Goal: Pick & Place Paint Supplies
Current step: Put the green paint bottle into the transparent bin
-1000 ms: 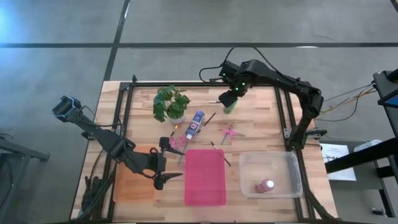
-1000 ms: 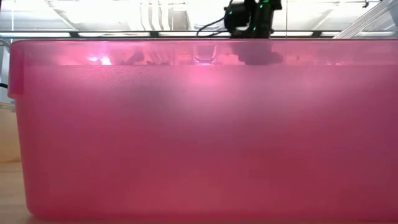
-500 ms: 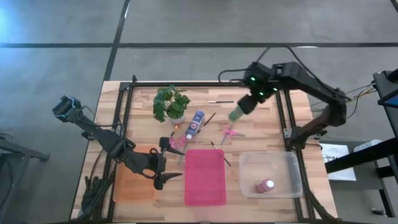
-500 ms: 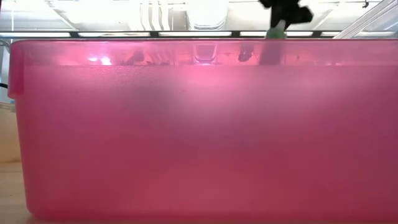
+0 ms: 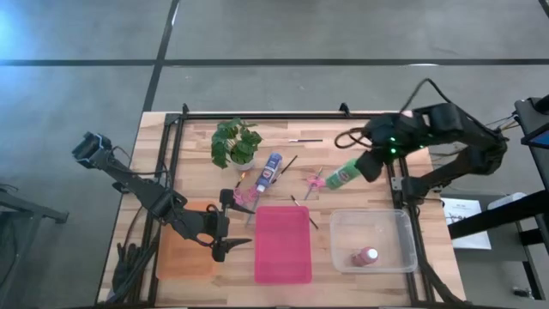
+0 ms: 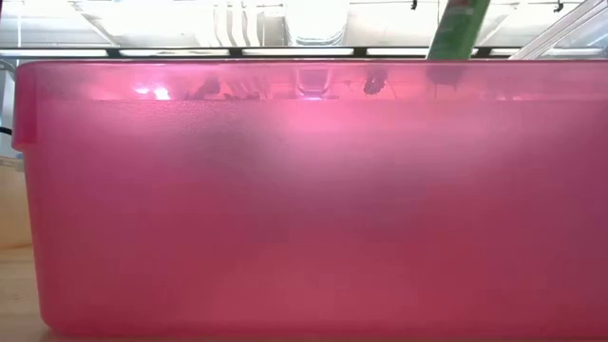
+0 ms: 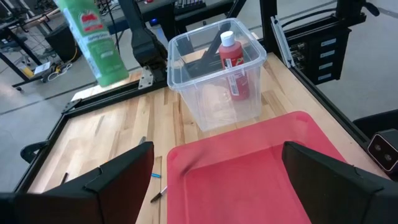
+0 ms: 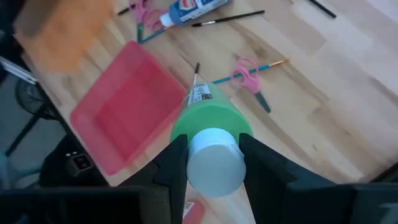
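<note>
Right fingers (image 8: pixel 264 168) flank the green bottle (image 8: pixel 208 124), clamping it.

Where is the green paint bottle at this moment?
In the high view the green paint bottle is off the table, held in the right claw on the table's right side, above the wood between the pink scissors and the clear bin.

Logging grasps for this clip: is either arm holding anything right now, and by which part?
The right gripper holds the green paint bottle by its white-capped end, fingers on either side. The left gripper holds nothing.
</note>
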Robot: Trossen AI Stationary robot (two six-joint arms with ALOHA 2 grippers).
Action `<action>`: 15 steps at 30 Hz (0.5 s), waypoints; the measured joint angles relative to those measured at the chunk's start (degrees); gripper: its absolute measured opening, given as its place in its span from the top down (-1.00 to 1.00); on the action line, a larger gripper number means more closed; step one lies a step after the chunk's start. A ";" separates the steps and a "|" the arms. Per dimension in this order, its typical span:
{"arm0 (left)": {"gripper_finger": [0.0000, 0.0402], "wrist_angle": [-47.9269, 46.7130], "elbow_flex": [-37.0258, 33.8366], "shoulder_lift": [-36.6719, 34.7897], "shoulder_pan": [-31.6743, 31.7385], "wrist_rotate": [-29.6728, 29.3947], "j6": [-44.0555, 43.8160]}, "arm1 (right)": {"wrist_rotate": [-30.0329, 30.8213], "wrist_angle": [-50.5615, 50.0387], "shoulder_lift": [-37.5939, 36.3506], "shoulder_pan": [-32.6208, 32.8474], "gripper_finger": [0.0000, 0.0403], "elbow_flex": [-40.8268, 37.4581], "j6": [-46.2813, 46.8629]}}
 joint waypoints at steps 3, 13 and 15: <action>-0.80 0.00 0.00 0.00 -0.02 -0.01 0.00 | 0.30 -0.22 -1.04 3.32 0.43 -0.01 3.46; -0.80 -0.02 0.00 0.00 -0.02 0.01 -0.02 | 2.71 -0.59 -1.04 15.96 0.43 -0.17 16.36; -0.80 -0.02 0.00 0.00 0.00 0.01 -0.02 | 2.95 -0.56 -0.97 17.78 0.43 -0.24 18.29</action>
